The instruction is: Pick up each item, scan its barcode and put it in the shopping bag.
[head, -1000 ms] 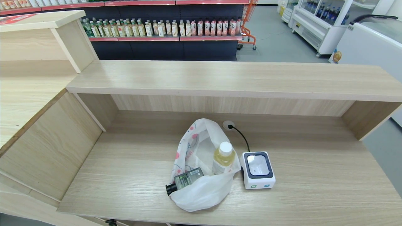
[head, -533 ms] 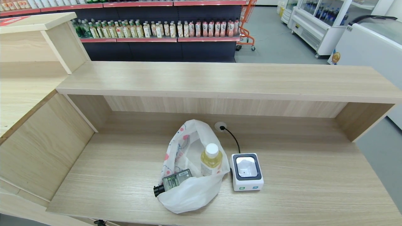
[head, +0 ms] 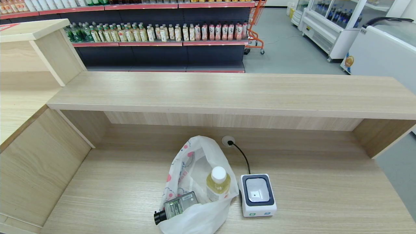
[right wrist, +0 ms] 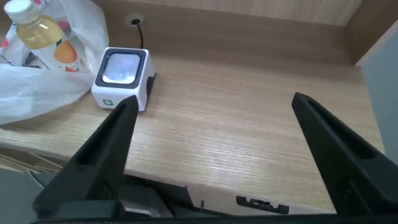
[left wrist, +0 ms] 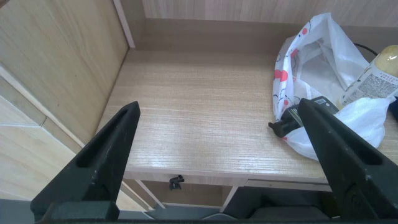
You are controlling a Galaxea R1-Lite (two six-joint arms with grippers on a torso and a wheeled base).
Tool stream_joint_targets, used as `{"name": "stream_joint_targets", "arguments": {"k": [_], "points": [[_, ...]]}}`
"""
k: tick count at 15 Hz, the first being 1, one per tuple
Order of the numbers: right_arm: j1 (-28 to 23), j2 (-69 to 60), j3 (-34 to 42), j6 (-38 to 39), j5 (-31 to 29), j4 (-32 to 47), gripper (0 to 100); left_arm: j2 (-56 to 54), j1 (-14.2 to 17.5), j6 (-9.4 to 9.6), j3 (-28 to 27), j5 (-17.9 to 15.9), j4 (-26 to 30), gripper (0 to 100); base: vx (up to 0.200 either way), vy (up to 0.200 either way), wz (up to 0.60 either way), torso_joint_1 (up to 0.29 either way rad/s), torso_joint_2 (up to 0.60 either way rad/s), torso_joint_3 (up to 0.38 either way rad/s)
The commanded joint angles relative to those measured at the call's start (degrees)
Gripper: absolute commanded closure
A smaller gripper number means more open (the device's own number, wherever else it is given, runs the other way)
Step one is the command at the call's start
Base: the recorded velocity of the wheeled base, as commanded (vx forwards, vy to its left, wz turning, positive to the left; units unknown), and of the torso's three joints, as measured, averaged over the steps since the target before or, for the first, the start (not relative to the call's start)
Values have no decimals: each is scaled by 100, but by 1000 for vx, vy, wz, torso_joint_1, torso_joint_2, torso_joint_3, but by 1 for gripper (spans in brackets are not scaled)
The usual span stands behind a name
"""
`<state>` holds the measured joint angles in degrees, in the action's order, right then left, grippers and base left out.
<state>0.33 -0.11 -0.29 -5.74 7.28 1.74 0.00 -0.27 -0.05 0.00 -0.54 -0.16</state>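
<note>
The job looks done to me: the yellow drink [head: 217, 183] and the dark bottle [head: 177, 204] both sit in the shopping bag [head: 199, 155] beside the scanner [head: 258, 195] on the tabletop [head: 325, 195], while the left end effector [left wrist: 219, 109] and the right end effector [right wrist: 214, 102] hang released and empty.

light: bright, even | shadows: soft under upper counter [head: 227, 94] | glare: scanner [head: 258, 195] | edges: bowed

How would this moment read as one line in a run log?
shopping bag: holding yellow drink bottle and dark bottle | scanner: beside bag | left tool: open, empty | right tool: open, empty
</note>
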Motion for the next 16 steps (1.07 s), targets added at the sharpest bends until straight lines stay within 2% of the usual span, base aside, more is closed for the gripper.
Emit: {"name": "stream_joint_targets", "arguments": {"k": [1,16], "points": [[2,11,-6,-6,2,1,100,9,0,-4,0,1,-2,0,0,0,0,0,0,0],[2,20,3,3,2,1,100,9,0,-4,0,1,-2,0,0,0,0,0,0,0]]}}
